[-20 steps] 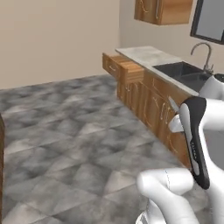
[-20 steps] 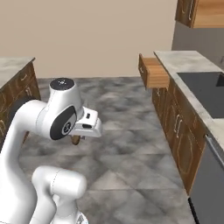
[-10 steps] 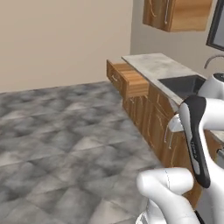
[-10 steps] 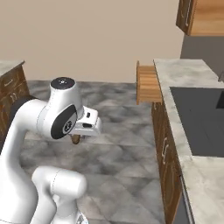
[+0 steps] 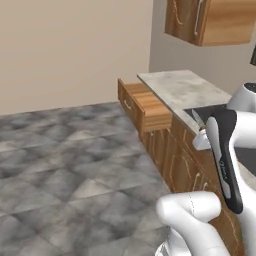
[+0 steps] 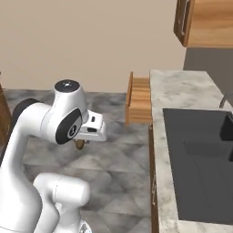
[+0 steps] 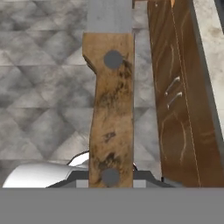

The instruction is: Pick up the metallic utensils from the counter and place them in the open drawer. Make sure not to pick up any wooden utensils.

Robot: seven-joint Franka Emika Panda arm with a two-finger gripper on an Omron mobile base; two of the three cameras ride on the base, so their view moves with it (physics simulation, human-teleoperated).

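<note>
My gripper is shut on a knife with a brown riveted handle and a grey blade that points away in the hand view. In the left base view the knife's blade sticks up above the gripper, over the counter's front edge. From the right base view the gripper hangs over the floor, left of the cabinets. The open drawer juts out from the far end of the counter, ahead of the gripper. I see nothing lying in it.
A dark sink is set into the counter near me. Wooden cabinet fronts run below the counter, close on the right of the knife. A wall cabinet hangs above. Grey tiled floor lies open to the left.
The whole picture has shifted: the base has driven on, and the drawer and counter now stand nearer and larger. The arm keeps its pose with the knife still held.
</note>
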